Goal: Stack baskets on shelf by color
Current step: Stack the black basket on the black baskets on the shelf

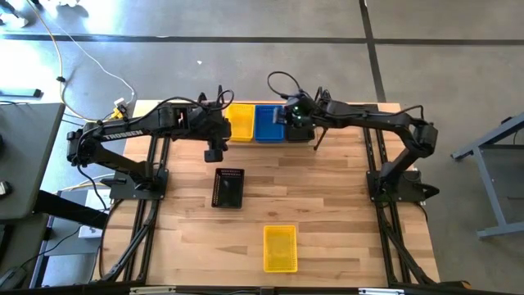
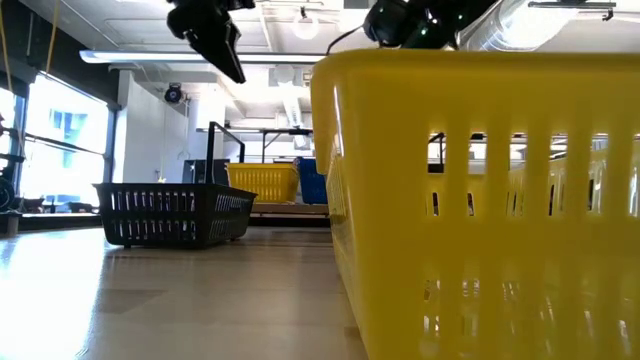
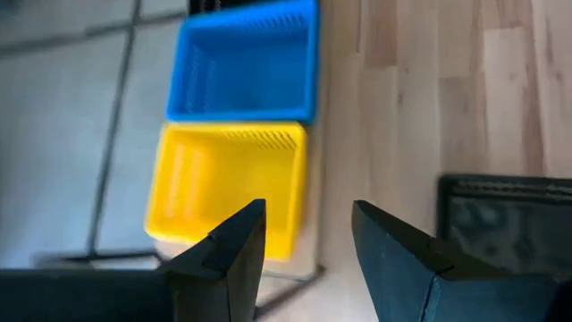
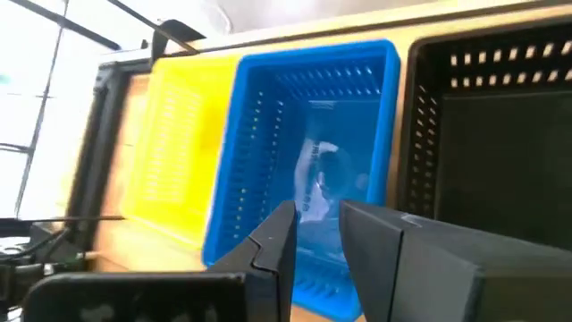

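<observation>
The shelf [image 4: 132,170] stands at the table's far edge and carries a yellow basket [image 1: 241,121], a blue basket [image 1: 268,123] and a black basket [image 1: 300,129] side by side. Whether these are stacks, I cannot tell. A single black basket [image 1: 228,187] rests on its base mid-table, and a yellow basket [image 1: 279,247] sits near the near edge. My left gripper [image 1: 214,152] hangs open in the air between the shelf's yellow basket [image 3: 228,183] and the mid-table black basket [image 3: 500,224]. My right gripper [image 4: 317,241] hovers over the shelf's blue basket [image 4: 308,161] with a narrow gap between its fingers.
The near yellow basket [image 2: 490,200] fills much of the low view. Bare tabletop [image 1: 344,205] lies to the right of the loose baskets. A black shelf upright [image 4: 103,107] stands beside the yellow basket. Both arm bases sit at the table's left and right sides.
</observation>
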`<action>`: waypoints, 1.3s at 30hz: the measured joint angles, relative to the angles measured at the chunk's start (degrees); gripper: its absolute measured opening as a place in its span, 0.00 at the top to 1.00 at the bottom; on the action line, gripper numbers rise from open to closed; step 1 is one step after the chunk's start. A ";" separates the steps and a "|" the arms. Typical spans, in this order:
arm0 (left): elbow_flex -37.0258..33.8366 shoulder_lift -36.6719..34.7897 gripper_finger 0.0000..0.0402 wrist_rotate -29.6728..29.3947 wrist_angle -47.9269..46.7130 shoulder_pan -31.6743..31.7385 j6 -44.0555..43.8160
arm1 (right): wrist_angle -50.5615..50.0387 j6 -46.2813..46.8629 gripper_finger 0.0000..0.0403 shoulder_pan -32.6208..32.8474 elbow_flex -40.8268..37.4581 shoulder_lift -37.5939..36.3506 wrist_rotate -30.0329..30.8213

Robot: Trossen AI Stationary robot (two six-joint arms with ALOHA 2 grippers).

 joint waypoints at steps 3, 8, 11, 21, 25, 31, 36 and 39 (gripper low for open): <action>0.00 0.00 0.61 1.93 -3.73 0.00 -7.80 | 0.02 -0.76 0.82 0.50 0.00 -2.06 0.04; -0.70 -0.02 0.61 10.28 -9.24 -0.69 -22.24 | 0.23 -4.09 0.82 3.26 0.00 -4.85 -1.29; -2.23 0.00 0.61 11.35 -9.34 -2.48 -31.11 | 0.26 -6.33 0.82 5.42 0.00 -5.76 -3.08; -6.40 0.00 0.61 6.42 -9.29 -10.81 -59.51 | -0.26 -11.55 0.82 12.76 0.00 -5.96 -7.55; -7.86 0.00 0.61 3.98 -9.27 -14.29 -68.17 | -0.43 -13.02 0.82 14.73 0.00 -5.96 -8.73; -12.35 0.00 0.61 1.93 -9.32 -18.47 -81.04 | -0.45 -14.58 0.82 17.22 0.00 -5.96 -9.10; -17.63 0.00 0.61 1.75 -6.46 -20.90 -89.29 | -0.45 -16.81 0.82 19.03 0.01 -5.96 -10.14; -19.95 0.00 0.61 1.40 -4.56 -21.48 -92.84 | -0.45 -17.12 0.82 19.86 0.00 -5.96 -10.16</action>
